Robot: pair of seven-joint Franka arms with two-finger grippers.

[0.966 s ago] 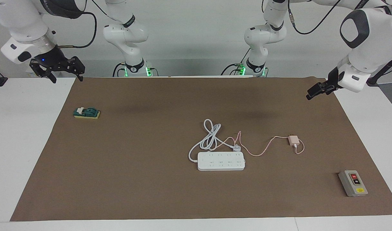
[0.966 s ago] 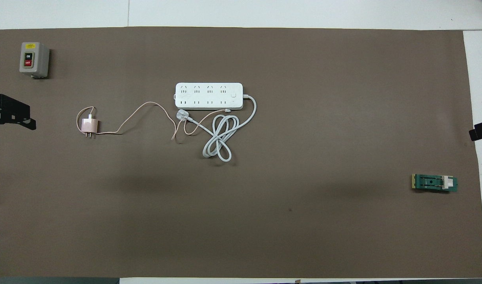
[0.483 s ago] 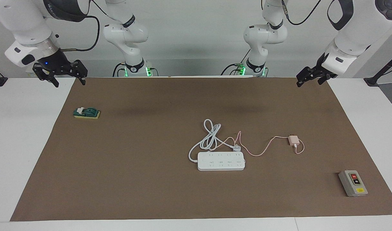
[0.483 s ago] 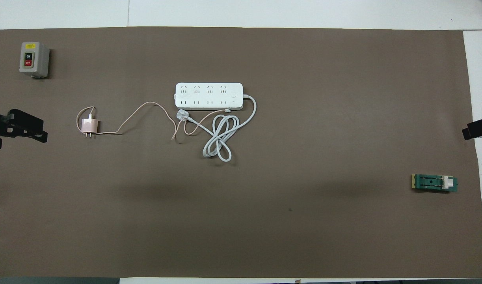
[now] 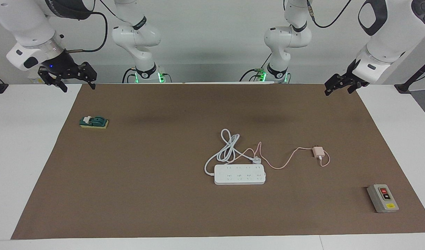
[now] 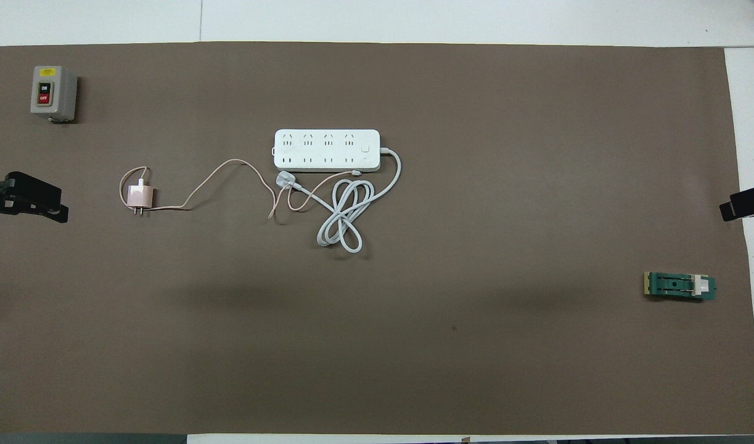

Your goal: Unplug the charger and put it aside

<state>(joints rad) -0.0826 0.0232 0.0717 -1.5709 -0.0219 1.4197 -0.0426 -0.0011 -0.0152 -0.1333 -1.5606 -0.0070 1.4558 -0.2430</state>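
Observation:
The small pale-pink charger (image 5: 318, 151) (image 6: 139, 196) lies flat on the brown mat with its prongs bare, apart from the white power strip (image 5: 239, 174) (image 6: 326, 150) and toward the left arm's end. Its thin pink cable (image 5: 285, 161) trails back to the strip's near side. My left gripper (image 5: 338, 89) (image 6: 59, 203) hangs open over the mat's edge at that end, holding nothing and well clear of the charger. My right gripper (image 5: 78, 86) hangs open and holds nothing over the mat's edge, near its middle, at the right arm's end; only a black tip (image 6: 743, 206) shows from overhead.
The strip's thick white cable (image 5: 228, 147) (image 6: 346, 216) lies coiled on its robot side. A grey on/off switch box (image 5: 382, 198) (image 6: 52, 92) stands farther from the robots than the charger. A green knife switch (image 5: 94, 122) (image 6: 680, 286) sits at the right arm's end.
Over the last second my left gripper has drifted only slightly, without rising. The right gripper has shifted only slightly. Charger, cables and strip have not moved.

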